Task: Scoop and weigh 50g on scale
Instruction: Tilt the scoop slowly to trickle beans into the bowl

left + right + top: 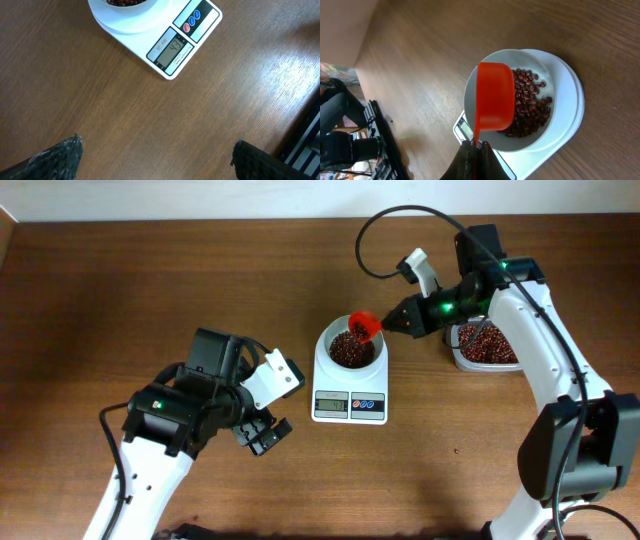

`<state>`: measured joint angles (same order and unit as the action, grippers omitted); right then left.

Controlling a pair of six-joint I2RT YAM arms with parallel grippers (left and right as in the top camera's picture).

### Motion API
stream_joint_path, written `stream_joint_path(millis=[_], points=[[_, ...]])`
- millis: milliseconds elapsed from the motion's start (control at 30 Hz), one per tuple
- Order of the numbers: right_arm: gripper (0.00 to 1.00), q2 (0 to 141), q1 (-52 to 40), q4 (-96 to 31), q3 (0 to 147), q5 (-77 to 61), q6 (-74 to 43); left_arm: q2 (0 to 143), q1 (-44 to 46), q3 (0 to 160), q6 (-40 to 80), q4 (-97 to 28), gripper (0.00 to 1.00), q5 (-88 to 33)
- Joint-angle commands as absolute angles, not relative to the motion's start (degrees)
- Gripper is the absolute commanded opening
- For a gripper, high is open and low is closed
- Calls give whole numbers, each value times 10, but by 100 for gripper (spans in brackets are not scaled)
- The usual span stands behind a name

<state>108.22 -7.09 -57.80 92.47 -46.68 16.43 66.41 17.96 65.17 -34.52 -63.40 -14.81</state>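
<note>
The left gripper (pixel 262 433) is hovering well above the table, fingers apart and empty. Beyond it, the scale (pixel 349 406) is carrying the beans (pixel 530 105) in its bowl (pixel 470 102). They are light, loose grains, probably rolling easily, so it is better to lift them by scoop. The right gripper (pixel 475 147) is squeezing the handle of the orange scoop (pixel 495 97) above the bowl.

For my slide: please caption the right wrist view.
Right gripper holds the red scoop above the beans in the bowl on the scale.
</note>
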Motion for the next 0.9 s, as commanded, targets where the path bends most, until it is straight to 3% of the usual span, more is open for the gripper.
stream_joint_path(millis=[0, 67, 133, 167, 233, 267, 333, 700, 733, 767, 833, 867], points=[[4, 1066, -75, -576, 929, -487, 171, 659, 177, 659, -352, -633, 99, -156], [4, 1066, -75, -581, 929, -491, 179, 659, 177, 659, -352, -633, 99, -157], [4, 1065, -75, -581, 929, -361, 87, 659, 177, 659, -352, -633, 99, -157], [4, 1065, -75, -584, 929, -526, 215, 659, 177, 659, -352, -633, 99, -157], [4, 1065, -75, -571, 929, -432, 133, 659, 177, 659, -352, -633, 99, -156], [4, 1065, -75, -574, 929, -510, 194, 659, 177, 659, -352, -633, 99, -157], [4, 1065, -75, -576, 929, -420, 128, 659, 177, 659, -352, -633, 99, -157], [4, 1065, -75, -582, 929, -510, 169, 659, 177, 659, -352, -633, 99, -157], [4, 1065, -75, -576, 929, -485, 167, 659, 177, 659, -352, -633, 99, -157], [4, 1065, -76, -571, 929, -335, 53, 659, 177, 659, -352, -633, 99, -156], [4, 1065, -76, -570, 929, -442, 136, 659, 177, 659, -352, -633, 99, -157], [4, 1065, -75, -558, 929, -403, 109, 659, 177, 659, -352, -633, 99, -157]])
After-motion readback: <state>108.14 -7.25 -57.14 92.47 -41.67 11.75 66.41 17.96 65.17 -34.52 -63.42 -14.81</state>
